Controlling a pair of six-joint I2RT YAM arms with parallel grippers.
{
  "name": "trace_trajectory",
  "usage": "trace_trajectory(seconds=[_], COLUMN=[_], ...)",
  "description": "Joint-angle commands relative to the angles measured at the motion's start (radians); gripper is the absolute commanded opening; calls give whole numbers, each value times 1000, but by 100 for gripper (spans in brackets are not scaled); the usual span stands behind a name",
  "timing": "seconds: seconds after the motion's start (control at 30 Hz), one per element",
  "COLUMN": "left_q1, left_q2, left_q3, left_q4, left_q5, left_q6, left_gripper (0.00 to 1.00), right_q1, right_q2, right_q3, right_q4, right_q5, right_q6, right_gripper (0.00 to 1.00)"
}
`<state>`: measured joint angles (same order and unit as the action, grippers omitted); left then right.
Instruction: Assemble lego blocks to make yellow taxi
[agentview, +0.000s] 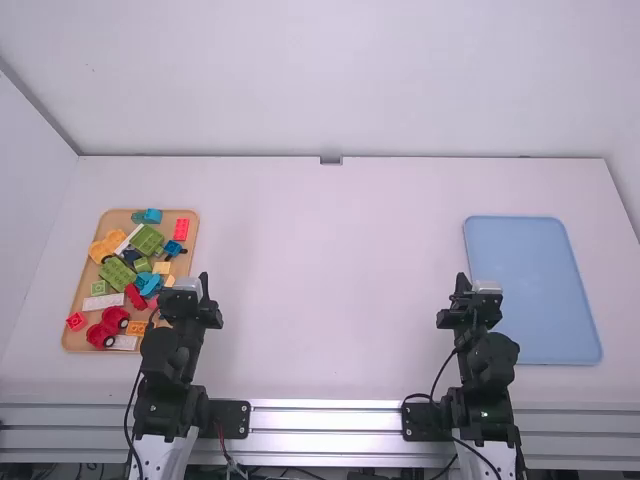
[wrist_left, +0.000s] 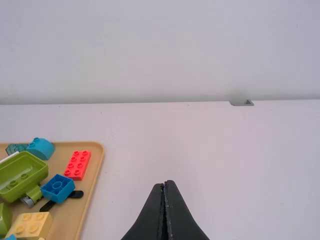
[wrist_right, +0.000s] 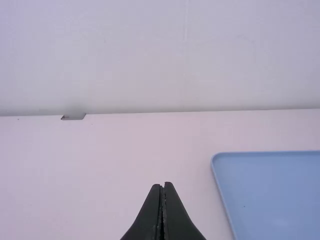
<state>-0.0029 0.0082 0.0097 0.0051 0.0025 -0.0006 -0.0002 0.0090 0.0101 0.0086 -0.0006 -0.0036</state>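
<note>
Left gripper and right gripper are clenched empty — open the left squarely above the chunky orange-yellow plastic block far-left in the tan rectangular tray.

We see the table under bright and even light, with soft, faint shadows. On the metal rail, we notice pale, shiny reflections.

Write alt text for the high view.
Toy blocks in green, red, blue, yellow and white crowd a tan tray at the left of a white table. A blue tray lies at the right; a left arm and right arm stand at the near edge.
</note>
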Motion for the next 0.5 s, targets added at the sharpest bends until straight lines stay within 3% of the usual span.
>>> trace_trajectory(seconds=[0.0, 0.47], left_q1=[0, 8], left_q2=[0, 73], left_q3=[0, 61], left_q4=[0, 6], left_q5=[0, -6], left_q6=[0, 13], left_gripper=[0, 8], right_q1=[0, -4], right_q2=[0, 72], right_q3=[0, 56], right_q4=[-1, 4], right_q5=[-2, -31], right_q6=[-3, -20], right_gripper=[0, 9])
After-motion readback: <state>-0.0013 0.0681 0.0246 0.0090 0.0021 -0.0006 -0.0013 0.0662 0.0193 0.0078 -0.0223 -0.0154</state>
